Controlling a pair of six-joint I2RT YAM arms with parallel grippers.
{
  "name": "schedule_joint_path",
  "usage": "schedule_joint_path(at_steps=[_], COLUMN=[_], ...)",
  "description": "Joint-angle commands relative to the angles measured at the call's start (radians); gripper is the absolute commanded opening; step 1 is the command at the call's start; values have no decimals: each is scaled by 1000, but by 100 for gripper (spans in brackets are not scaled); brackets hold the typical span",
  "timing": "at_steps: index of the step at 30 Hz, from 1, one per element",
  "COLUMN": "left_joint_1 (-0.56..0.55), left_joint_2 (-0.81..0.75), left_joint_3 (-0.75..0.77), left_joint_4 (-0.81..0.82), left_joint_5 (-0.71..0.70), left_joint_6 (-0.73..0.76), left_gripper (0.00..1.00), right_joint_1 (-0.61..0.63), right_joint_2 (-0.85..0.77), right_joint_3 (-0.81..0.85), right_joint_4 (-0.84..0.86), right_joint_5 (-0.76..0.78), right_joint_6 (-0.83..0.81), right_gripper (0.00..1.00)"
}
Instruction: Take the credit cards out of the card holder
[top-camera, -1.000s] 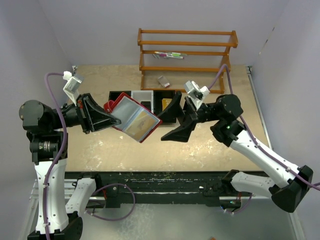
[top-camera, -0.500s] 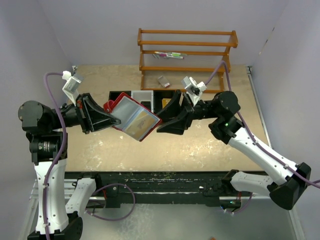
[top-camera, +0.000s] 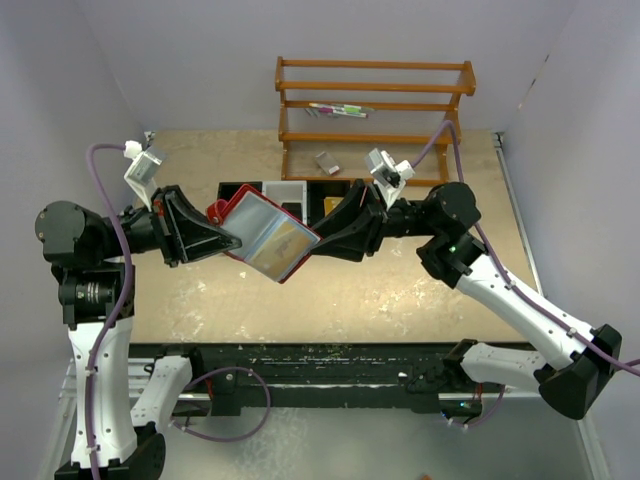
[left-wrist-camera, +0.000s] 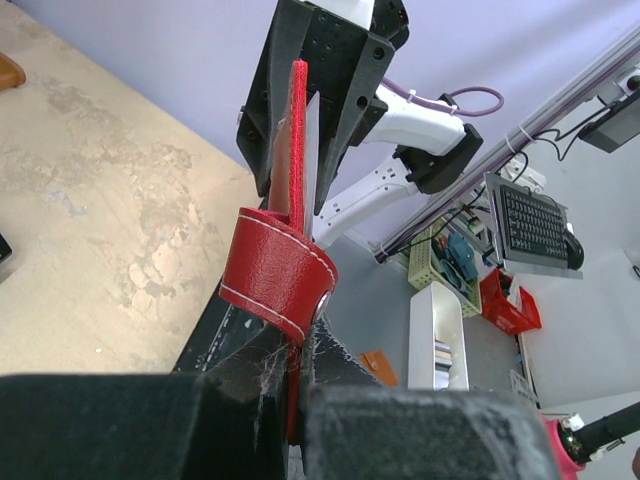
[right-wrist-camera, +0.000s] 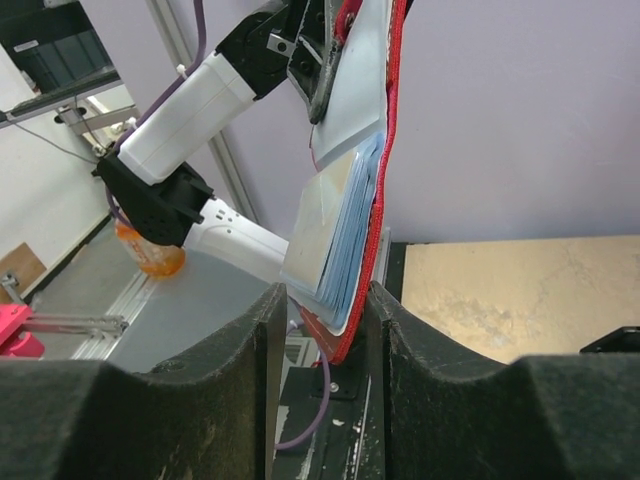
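Note:
The card holder (top-camera: 262, 228), a red wallet, hangs open in the air between both arms. My left gripper (top-camera: 228, 240) is shut on its left edge beside the snap tab (left-wrist-camera: 280, 275), as the left wrist view (left-wrist-camera: 297, 372) shows. Clear sleeves face up, and a tan-grey credit card (top-camera: 287, 246) shows in the front sleeve. My right gripper (top-camera: 322, 243) is open with its jaws astride the wallet's right edge. In the right wrist view (right-wrist-camera: 325, 296) the sleeves and card (right-wrist-camera: 325, 225) sit between the fingers (right-wrist-camera: 245, 370). The other cards are hidden in the sleeves.
A black-and-white three-compartment tray (top-camera: 232, 188) lies on the table behind the wallet, with a gold-yellow block (top-camera: 333, 206) in it. A wooden rack (top-camera: 375, 88) stands at the back, holding pens. A small grey item (top-camera: 327, 162) lies inside it.
My right gripper has moved left, from apart from the wallet to having its open jaws around the wallet's right edge. The left arm and wallet have stayed still.

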Motion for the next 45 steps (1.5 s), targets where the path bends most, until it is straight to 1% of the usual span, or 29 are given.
schedule_joint_path(at_steps=[1,12,15,21,25,32,40,45], left_joint_1=[2,2,2,2,2,2,2,3], left_joint_2=[7,39,47,53,55,52,51,43], left_joint_3=[33,31,30,23,20,13,9,1], left_joint_4=[49,55,64,89,96,127,143,146], left_joint_5=[-17,-37,-44,-48,-48,-48,-44,-49], left_joint_6=[-15,-18,-24,-43,-48,-80,-99,-99], left_gripper=[0,0,0,0,0,0,0,0], right_joint_1=[-3,-1,-1,-2,-2,-2,2,9], right_joint_2=[-19,-30,-29,-15,-13,-20,-24,-14], right_joint_3=[17,-11,-22,-21,-19,-11,-22,-24], right_joint_4=[93,91,93,86,79,59,65,63], right_joint_5=[22,37,39,50,77,154,158,196], right_joint_6=[8,-16,-22,-26,-38,-65,-72,-52], right_gripper=[39,39,41,41,39,31,31,31])
